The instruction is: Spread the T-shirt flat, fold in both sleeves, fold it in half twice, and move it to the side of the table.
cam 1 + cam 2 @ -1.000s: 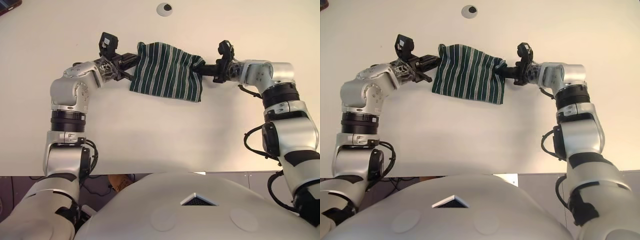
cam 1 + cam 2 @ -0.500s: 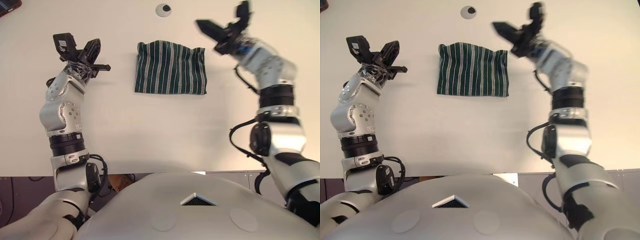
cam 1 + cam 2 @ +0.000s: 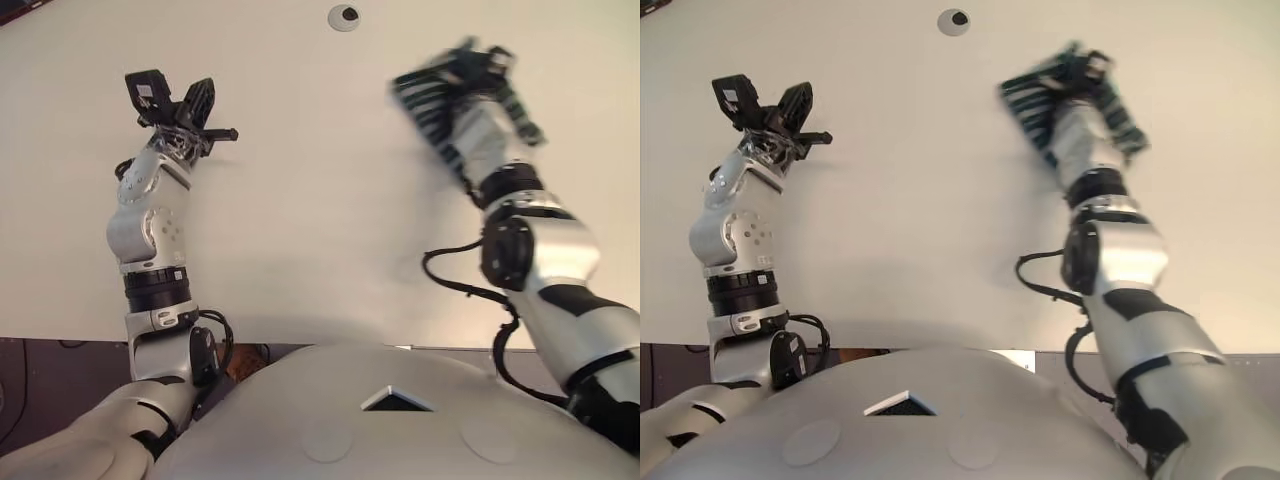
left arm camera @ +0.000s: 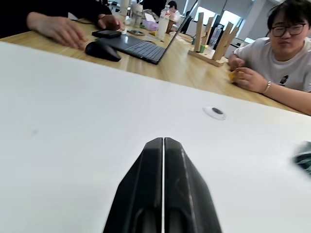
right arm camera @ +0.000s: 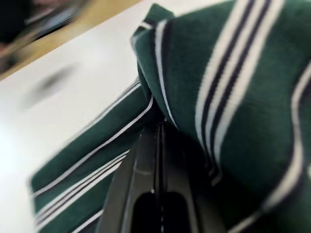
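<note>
Swept rightward, the T-shirt lies against the right arm's closed fingers.

A round grommet is seen far middle-ish, and a laptop and mouse are parked on the wooden desk behind.

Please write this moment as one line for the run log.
step: move T-shirt aside | left gripper: shut, empty, over table left part | right gripper: shut on folded T-shirt, over table right part
</note>
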